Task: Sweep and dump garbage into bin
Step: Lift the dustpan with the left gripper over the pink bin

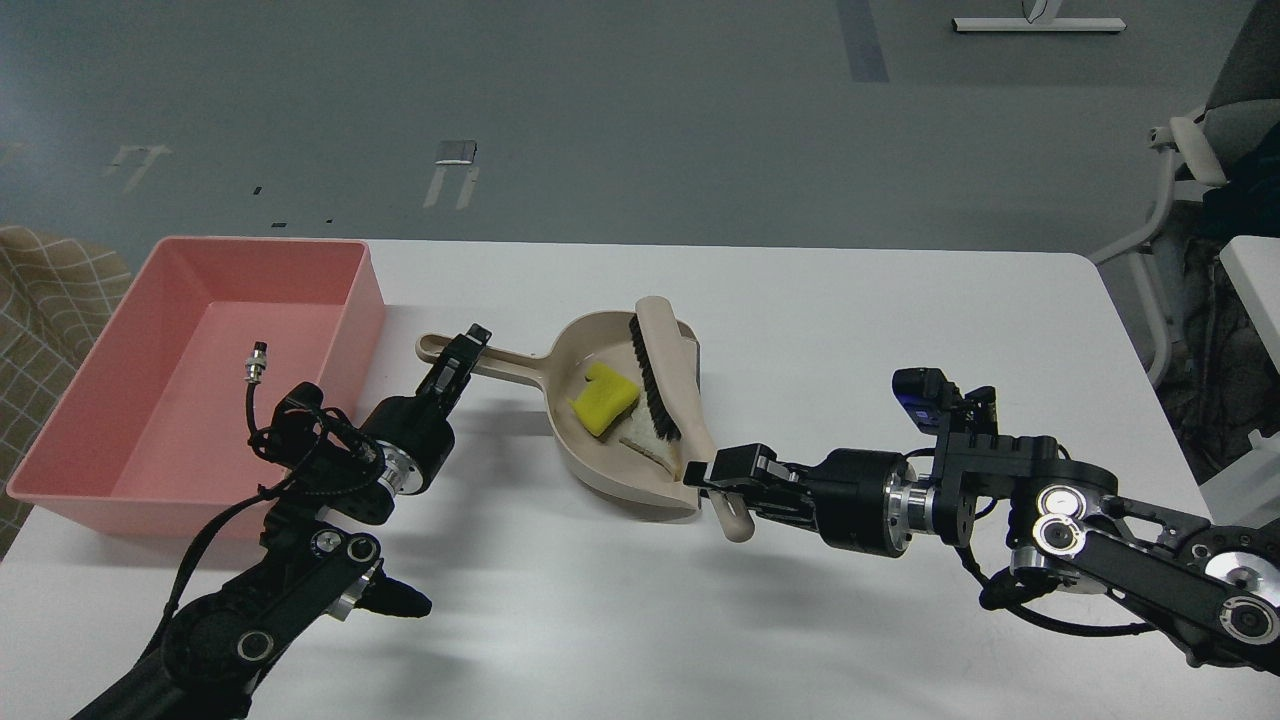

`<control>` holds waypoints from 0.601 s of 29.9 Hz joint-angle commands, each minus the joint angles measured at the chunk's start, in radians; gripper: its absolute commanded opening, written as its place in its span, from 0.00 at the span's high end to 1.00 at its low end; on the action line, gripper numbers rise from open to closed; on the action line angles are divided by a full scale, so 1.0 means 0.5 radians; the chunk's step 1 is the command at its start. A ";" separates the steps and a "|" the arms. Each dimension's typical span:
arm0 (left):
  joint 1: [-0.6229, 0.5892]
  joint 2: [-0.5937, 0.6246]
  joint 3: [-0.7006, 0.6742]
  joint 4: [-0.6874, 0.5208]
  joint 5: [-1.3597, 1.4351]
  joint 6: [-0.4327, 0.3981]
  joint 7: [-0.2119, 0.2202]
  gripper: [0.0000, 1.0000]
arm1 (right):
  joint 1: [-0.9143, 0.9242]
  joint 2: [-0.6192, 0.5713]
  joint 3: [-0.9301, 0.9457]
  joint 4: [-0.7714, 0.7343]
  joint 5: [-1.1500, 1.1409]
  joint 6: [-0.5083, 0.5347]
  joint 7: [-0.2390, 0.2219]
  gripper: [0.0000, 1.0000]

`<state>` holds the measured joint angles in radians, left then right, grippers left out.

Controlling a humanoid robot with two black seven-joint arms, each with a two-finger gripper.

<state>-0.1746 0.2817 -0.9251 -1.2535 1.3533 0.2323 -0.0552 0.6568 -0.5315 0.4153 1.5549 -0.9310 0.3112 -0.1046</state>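
**Both arms engaged; load in pan, bin at nine o'clock**

Right gripper (pixel 722 478): clamped on the brush (pixel 668 385) handle end. Left gripper (pixel 462 362): closed around the dustpan (pixel 600 470) handle, whose long axis runs nine to three o'clock. Garbage: yellow scrap (pixel 603 398) and white slice (pixel 645 443), both inside the pan against the bristles. Pink bin (pixel 150 385): at nine o'clock from the pan, nearer the left arm.

Left tool (pixel 468 352) and right tool (pixel 722 478), both clamped, arms reaching inward.
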 commanded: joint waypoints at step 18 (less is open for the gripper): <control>-0.028 0.145 -0.340 -0.290 -0.687 -0.020 -0.031 1.00 | -0.503 -0.870 0.209 -0.005 0.006 -0.024 0.163 1.00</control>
<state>-0.1943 0.3129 -1.0568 -1.3506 1.0516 0.2219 -0.0766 0.4489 -0.9478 0.5198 1.5516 -0.9280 0.3039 -0.0402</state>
